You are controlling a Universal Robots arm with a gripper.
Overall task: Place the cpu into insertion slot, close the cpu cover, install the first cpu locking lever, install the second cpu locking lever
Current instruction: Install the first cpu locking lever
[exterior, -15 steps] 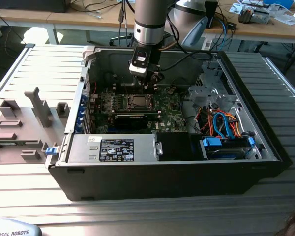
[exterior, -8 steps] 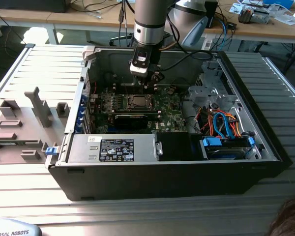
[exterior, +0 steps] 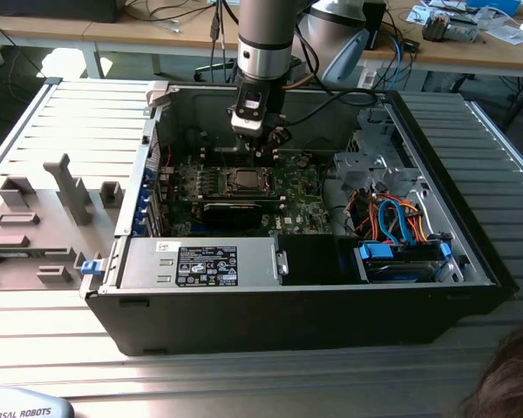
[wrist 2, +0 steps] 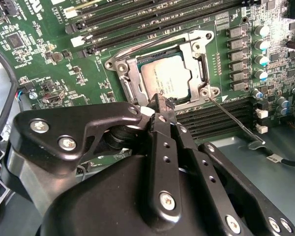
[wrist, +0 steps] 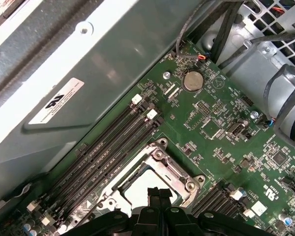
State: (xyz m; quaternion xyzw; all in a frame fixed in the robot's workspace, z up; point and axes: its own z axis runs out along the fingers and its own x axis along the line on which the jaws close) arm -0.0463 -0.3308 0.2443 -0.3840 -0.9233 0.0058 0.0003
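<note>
CPU (wrist 2: 167,78), a small flat square chip with a silver-grey metal top, is light, rigid and slippery. I judge its underside contacts fragile, so the plain side edges are the place to take it, never the faces. The black two-fingered gripper (wrist 2: 162,104) has its fingers pressed together with nothing between them. Their tips are down at the edge of the CPU cover (wrist 2: 196,64), a thin silvery metal frame; whether they touch it I cannot tell. The chip lies flat on the board and shows through the cover's open centre, and the cover looks lowered over it. A thin steel wire locking lever (wrist 2: 233,120) angles away from the cover's corner across the dark memory slots (wrist 2: 196,118), so it seems unlatched. Around all this spreads the green motherboard (wrist: 221,113), set in the open black computer case (exterior: 288,322)
</note>
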